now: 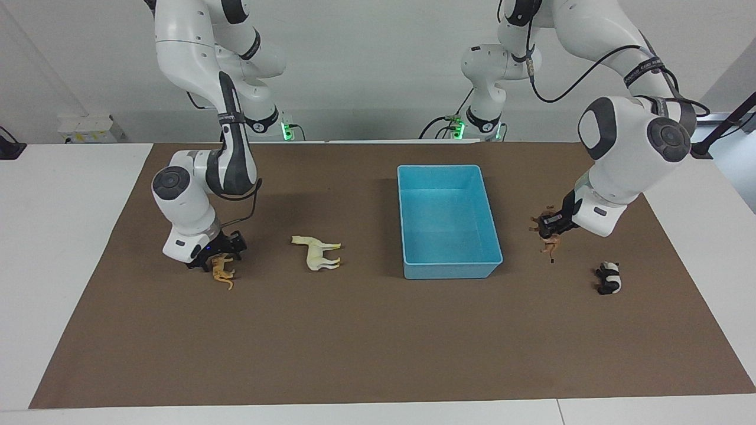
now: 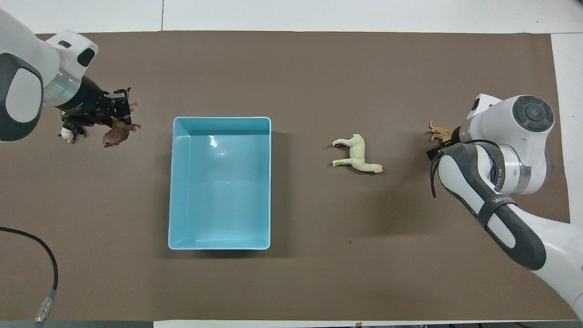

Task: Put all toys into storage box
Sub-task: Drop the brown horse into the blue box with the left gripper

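We see the left pincer (image 1: 552, 227) gripping the brown animal (image 1: 547, 241) aloft, storage box (image 1: 413, 224) toward mid-bench; right pincer (image 1: 220, 252) at the bench-lying tiger (image 1: 222, 270), grip indiscernible.

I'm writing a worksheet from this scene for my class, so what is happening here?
Two robot arms are collecting toy animals. The left gripper holds the brown plastic animal in the air beside the empty light-blue plastic storage box. The right gripper is down at the orange striped tiger. The cream-white horse and black-and-white panda lie on the table.
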Available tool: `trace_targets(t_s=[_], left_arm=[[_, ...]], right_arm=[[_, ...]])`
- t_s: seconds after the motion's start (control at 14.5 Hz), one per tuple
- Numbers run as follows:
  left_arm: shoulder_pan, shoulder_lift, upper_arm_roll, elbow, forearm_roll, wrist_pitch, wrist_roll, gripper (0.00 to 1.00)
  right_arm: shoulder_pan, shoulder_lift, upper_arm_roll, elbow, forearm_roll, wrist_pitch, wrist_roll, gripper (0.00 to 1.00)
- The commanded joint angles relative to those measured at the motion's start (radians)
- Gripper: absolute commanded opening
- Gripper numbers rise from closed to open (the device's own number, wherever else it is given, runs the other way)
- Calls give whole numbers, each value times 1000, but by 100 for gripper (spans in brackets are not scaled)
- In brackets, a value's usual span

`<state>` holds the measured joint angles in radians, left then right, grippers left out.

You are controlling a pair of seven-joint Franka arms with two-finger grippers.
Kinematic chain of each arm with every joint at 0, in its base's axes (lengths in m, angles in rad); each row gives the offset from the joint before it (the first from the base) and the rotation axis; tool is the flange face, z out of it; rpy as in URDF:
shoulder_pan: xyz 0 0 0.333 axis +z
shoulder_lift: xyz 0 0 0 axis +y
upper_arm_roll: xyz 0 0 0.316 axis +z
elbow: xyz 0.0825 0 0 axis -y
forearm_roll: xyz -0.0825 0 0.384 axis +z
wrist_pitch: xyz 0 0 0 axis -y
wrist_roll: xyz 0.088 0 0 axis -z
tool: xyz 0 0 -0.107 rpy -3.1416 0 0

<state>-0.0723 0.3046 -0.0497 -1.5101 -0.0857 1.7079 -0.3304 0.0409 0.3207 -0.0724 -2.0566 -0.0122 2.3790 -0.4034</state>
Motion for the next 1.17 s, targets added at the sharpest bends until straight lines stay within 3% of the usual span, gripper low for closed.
trace_targets(t_s=[0.0, 0.14, 0.28, 0.34, 0.41, 0.76, 0.97, 1.1], left_arm=[[-119, -44, -4, -82, -20, 39, -206, 16], [-211, -117, -6, -273, -20, 175, -317, 20], [-273, -159, -6, -389, -20, 292, -389, 30], [-291, -165, -4, -413, -20, 314, -391, 80], [-290, -167, -4, -412, -20, 306, -378, 100], [-229, -186, 2, -389, 59, 265, -219, 100], [-101, -176, 2, -361, 107, 260, 12, 100], [6, -170, 1, -354, 147, 292, 164, 100]], right_arm=[[-18, -8, 6, -17, 34, 14, -12, 0], [-18, -5, 6, -4, 34, 13, -2, 0], [-18, -3, 6, 10, 32, 2, -3, 0], [-15, -5, 6, 16, 32, -1, -2, 0], [-10, -8, 5, 32, 32, -15, -2, 0], [-1, -112, 11, 237, 32, -326, 47, 0], [74, -131, 66, 434, 34, -568, 289, 0], [199, -112, 72, 589, 37, -699, 526, 0]])
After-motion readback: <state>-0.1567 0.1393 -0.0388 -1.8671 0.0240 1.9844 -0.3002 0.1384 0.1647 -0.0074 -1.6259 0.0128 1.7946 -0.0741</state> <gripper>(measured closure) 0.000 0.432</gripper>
